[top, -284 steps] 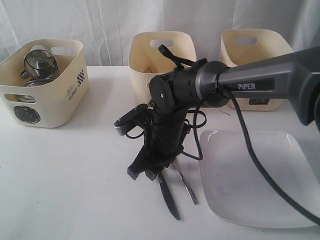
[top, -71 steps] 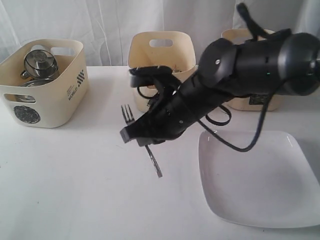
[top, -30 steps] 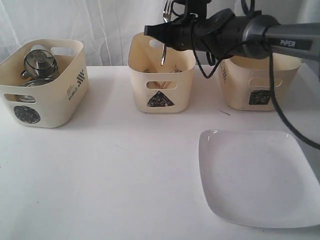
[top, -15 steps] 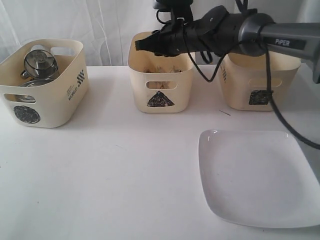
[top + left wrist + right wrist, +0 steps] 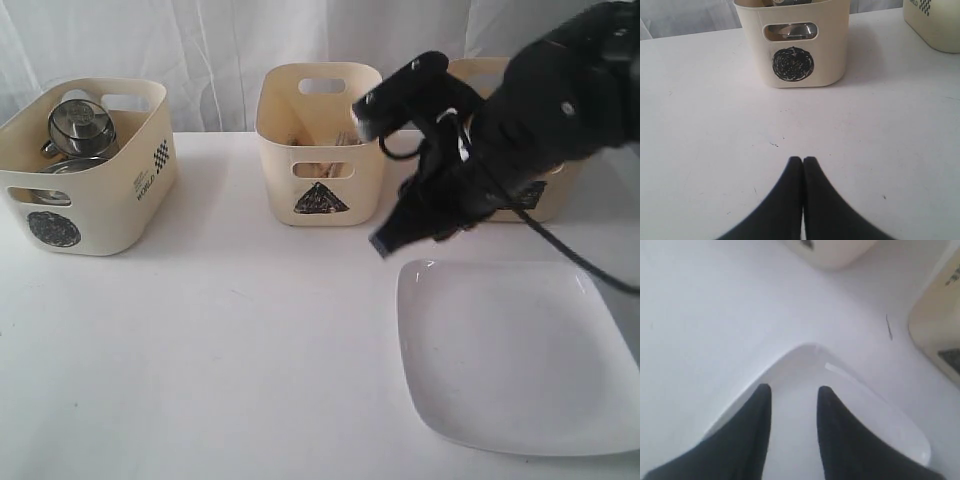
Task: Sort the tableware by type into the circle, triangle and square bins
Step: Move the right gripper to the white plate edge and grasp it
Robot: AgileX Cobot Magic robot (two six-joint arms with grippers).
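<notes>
**Current state**

1. The large white square plate (image 5: 510, 350) lies flat on the table (image 5: 220, 350), in front of the square bin (image 5: 490, 72). It is the only piece of tableware seen outside a bin.
2. The circle bin (image 5: 85, 165) holds a steel mug (image 5: 80, 122) and other steel ware. The triangle bin (image 5: 320, 140) shows wooden pieces through its handle slot (its contents cannot otherwise be told apart).
3. The right gripper (image 5: 793, 390) hangs above the plate corner nearest the triangle bin. Its fingers stand a moderate gap apart and carry nothing.
4. The left gripper (image 5: 803, 167) is over bare table, facing the circle bin. Its fingers are pressed together and hold nothing.

**Step in hand**

Judged from the layout, the plate is next, and it belongs in the square bin.

**Governing relation**

- The plate corner lies directly below and just ahead of the right fingertips; the rest of the plate extends away from that corner, towards the right side of the exterior view.
- Being square, the plate has no long axis. The raised rim is the only graspable feature.
- The right arm is much the nearer; the left gripper is well apart from the plate.

**Caution**

A flat plate gives little purchase, so one finger probably has to get under the rim
</notes>
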